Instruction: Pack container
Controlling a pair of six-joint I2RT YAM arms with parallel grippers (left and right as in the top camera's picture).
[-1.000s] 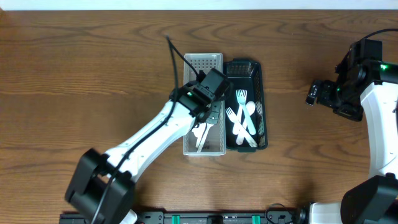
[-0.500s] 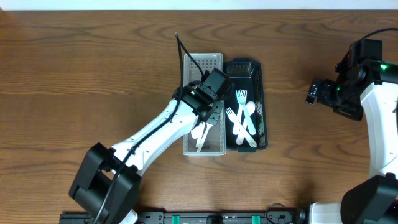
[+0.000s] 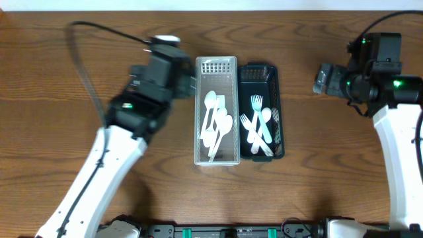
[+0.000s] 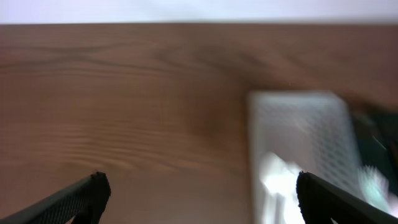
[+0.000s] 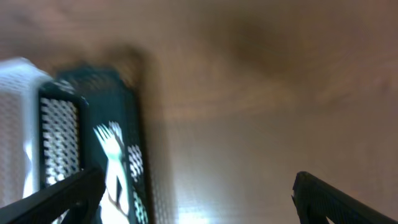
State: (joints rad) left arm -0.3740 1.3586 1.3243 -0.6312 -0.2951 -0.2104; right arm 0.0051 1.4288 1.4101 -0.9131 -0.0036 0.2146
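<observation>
A white basket stands mid-table with white spoons lying inside it. Touching its right side is a dark green basket that holds white forks. My left gripper hovers just left of the white basket's far end, open and empty. The blurred left wrist view shows the left gripper over bare wood, with the white basket and spoons to the right. My right gripper is open, well to the right of the dark basket.
Brown wooden table on both sides of the two baskets. A black cable loops from the left arm over the table's far left. The table's far edge runs along the top of the overhead view.
My left gripper opened inside the white basket, then rose and drew back to the left of it, leaving the spoons there. The right arm shifted a little leftward.
</observation>
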